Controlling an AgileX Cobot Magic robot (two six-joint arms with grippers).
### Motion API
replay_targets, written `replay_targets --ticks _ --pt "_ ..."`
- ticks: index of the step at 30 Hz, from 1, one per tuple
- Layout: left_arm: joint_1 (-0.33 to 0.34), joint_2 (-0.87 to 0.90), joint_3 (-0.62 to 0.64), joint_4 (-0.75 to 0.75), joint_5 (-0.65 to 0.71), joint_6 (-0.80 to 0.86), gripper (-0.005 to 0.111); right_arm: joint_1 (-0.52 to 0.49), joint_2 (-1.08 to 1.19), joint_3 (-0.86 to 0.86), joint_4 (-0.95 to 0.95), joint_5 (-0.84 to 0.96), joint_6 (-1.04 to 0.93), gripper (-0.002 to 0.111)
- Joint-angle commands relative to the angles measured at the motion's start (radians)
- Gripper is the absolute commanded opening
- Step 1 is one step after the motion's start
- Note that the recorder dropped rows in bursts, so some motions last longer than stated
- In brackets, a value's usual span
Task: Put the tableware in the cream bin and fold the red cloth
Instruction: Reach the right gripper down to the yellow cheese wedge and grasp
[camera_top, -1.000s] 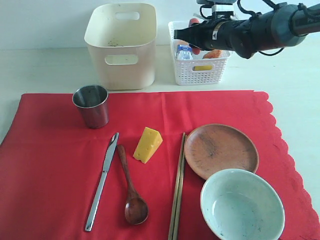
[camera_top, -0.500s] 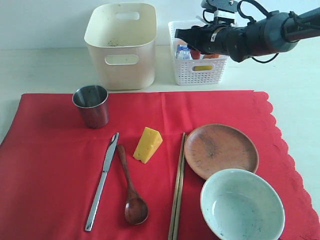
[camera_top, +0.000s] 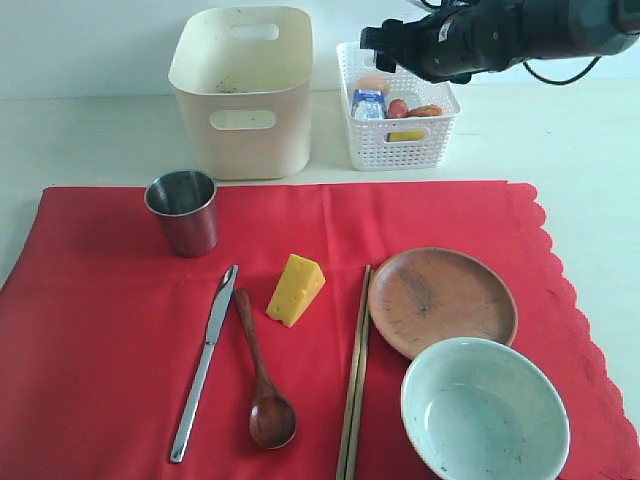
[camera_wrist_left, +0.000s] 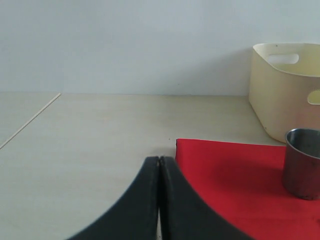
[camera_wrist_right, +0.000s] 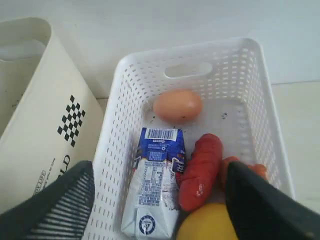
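Note:
The red cloth (camera_top: 100, 330) lies flat with the tableware on it: steel cup (camera_top: 183, 211), knife (camera_top: 205, 362), dark wooden spoon (camera_top: 262, 378), chopsticks (camera_top: 355, 375), brown plate (camera_top: 442, 300) and pale green bowl (camera_top: 484, 410). The cream bin (camera_top: 243, 90) stands behind the cloth. My right gripper (camera_top: 385, 40) hovers open above the white basket, holding nothing (camera_wrist_right: 157, 200). My left gripper (camera_wrist_left: 159, 160) is shut and empty, high over the table just off the cloth's corner (camera_wrist_left: 225, 170), with the cup (camera_wrist_left: 303, 163) and bin (camera_wrist_left: 287, 90) beyond. It is out of the exterior view.
A yellow cheese wedge (camera_top: 296, 289) sits on the cloth between spoon and chopsticks. The white lattice basket (camera_top: 400, 140) beside the bin holds an egg (camera_wrist_right: 177, 105), milk carton (camera_wrist_right: 156, 180), sausage (camera_wrist_right: 200, 172) and lemon (camera_wrist_right: 205, 225).
The right arm has lifted up and back from the basket, leaving its contents more exposed. Everything on the cloth stays where it was.

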Motion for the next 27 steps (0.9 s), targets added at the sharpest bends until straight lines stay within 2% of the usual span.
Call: replay_targets --ticks 1,2,3,5,10,13,19,25,27 --pt "0.001 -0.005 0.0 -0.008 -0.003 0.0 0.0 -0.003 -0.093 -0.009 -0.002 0.145 -0.057 0.06" --pt "0.001 -0.005 0.0 -0.008 -0.003 0.0 0.0 -0.003 -0.124 -0.009 -0.002 0.202 -0.068 0.051" --pt "0.001 -0.005 0.0 -0.008 -0.003 0.0 0.0 -0.003 -0.136 -0.009 -0.002 0.231 -0.078 0.047" --pt "0.001 -0.005 0.0 -0.008 -0.003 0.0 0.0 0.009 -0.185 -0.009 -0.002 0.345 -0.156 0.028" --pt "0.001 -0.005 0.0 -0.008 -0.003 0.0 0.0 0.096 -0.246 -0.009 0.002 0.535 -0.394 0.002" --pt "0.001 -0.005 0.0 -0.008 -0.003 0.0 0.0 0.184 -0.246 0.005 0.009 0.601 -0.551 0.0" --pt "0.001 -0.005 0.0 -0.008 -0.003 0.0 0.0 0.289 -0.242 0.069 0.081 0.622 -0.821 0.0" --pt "0.001 -0.005 0.0 -0.008 -0.003 0.0 0.0 0.352 -0.211 0.074 0.093 0.618 -0.838 0.0" --pt "0.001 -0.005 0.0 -0.008 -0.003 0.0 0.0 0.364 -0.201 0.074 0.093 0.612 -0.835 0.005"
